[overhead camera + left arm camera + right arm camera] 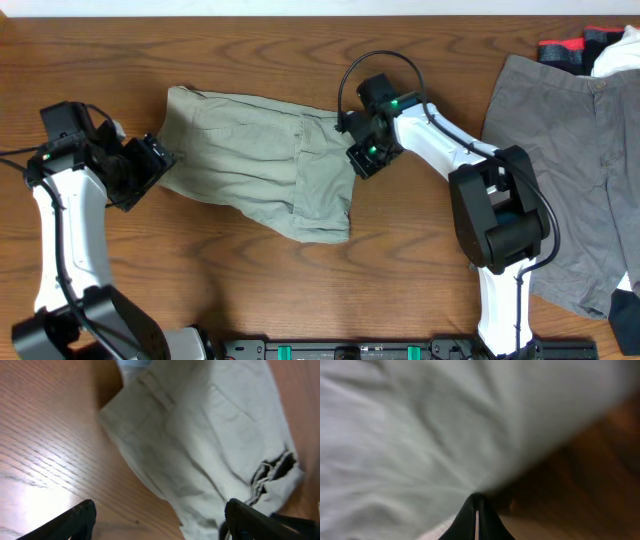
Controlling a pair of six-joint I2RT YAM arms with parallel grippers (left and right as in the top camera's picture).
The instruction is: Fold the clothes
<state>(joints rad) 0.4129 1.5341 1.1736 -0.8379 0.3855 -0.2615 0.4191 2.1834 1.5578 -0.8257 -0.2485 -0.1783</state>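
The khaki-beige shorts [250, 160] lie crumpled on the wooden table, left of centre, waistband end to the left. My left gripper [152, 165] is open beside that left end, not touching the cloth. In the left wrist view its fingers [160, 517] spread wide over bare wood with the khaki shorts [200, 435] just ahead. My right gripper [358, 158] is at the shorts' right edge. In the right wrist view its fingers [476, 507] are shut, pinching the khaki cloth [420, 425]. The grey shorts [570, 180] lie flat at the far right.
A red, black and white bundle of clothes [590, 45] sits at the back right corner, above the grey shorts. A dark object [625, 320] shows at the front right edge. A black rail [350, 350] runs along the table's front.
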